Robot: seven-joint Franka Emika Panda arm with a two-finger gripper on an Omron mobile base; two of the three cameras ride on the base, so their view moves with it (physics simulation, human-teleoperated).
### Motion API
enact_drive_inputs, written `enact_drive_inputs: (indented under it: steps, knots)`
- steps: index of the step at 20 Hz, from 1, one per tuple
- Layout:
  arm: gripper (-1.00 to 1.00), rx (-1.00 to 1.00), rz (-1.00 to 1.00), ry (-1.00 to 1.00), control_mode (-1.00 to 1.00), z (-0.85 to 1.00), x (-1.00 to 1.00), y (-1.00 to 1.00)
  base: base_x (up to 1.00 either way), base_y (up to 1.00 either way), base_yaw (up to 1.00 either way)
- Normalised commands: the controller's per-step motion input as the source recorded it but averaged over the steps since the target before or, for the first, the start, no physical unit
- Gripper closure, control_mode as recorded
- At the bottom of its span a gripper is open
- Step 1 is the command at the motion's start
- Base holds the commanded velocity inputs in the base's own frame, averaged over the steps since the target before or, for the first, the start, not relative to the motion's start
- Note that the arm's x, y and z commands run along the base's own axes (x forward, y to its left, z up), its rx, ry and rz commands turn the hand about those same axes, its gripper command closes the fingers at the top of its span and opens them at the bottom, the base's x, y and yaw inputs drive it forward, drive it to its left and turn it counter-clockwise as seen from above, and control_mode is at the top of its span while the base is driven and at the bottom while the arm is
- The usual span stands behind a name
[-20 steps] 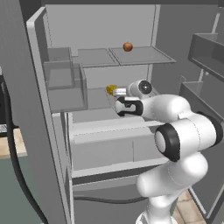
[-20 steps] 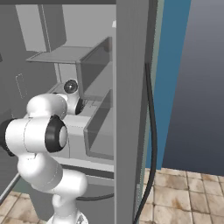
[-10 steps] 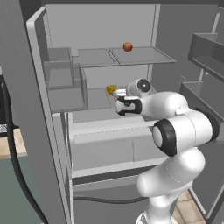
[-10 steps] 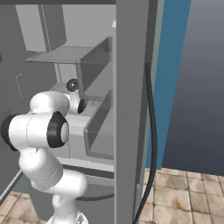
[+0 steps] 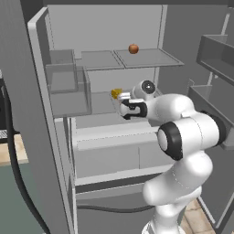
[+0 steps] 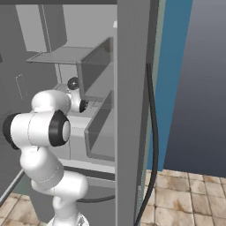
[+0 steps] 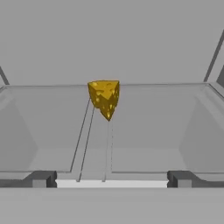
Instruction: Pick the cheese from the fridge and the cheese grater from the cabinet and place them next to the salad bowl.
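Note:
The fridge (image 5: 40,96) stands open in front of me. The cheese (image 7: 105,99), a small yellow-orange wedge with holes, sits on the middle glass shelf (image 7: 144,131) near the back wall; from the left base it is the cheese (image 5: 116,93) just past my hand. My gripper (image 7: 111,179) is open and level with that shelf's front edge, its fingertips (image 7: 42,178) wide apart and the wedge centred ahead of them, untouched. My gripper (image 5: 123,109) reaches into the fridge from the right. The cheese grater, the cabinet and the salad bowl are out of view.
A small round red-orange fruit (image 5: 133,48) rests on the upper shelf. A clear bin (image 5: 67,91) hangs at the fridge's left wall, pale drawers (image 5: 109,151) lie below my hand, and door bins (image 5: 215,55) stand at the right. The door's edge (image 6: 132,110) is close to my arm.
My hand has crept a little deeper into the fridge toward the cheese, and the elbow has swung slightly. The jaws have stayed open.

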Motion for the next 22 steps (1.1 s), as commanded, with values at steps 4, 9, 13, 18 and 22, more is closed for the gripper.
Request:
enact_drive_inputs:
  steps: [4,9,13,18,22]
  knots:
    - [-1.0,0.0,0.01,0.0,-1.0,0.0,0.23,0.01,0.0,0.0,0.0]
    - [-1.0,0.0,0.0,0.04,-1.0,0.0,0.36,0.01,0.0,0.0,0.0]
    - [-1.0,0.0,0.0,0.07,-1.0,0.0,0.29,0.01,0.0,0.0,0.0]
    - [-1.0,0.0,0.0,0.06,-1.0,0.0,0.36,0.06,0.0,0.0,0.0]
    - [-1.0,0.0,0.0,0.08,-1.0,0.0,0.36,0.2,0.0,0.0,0.0]
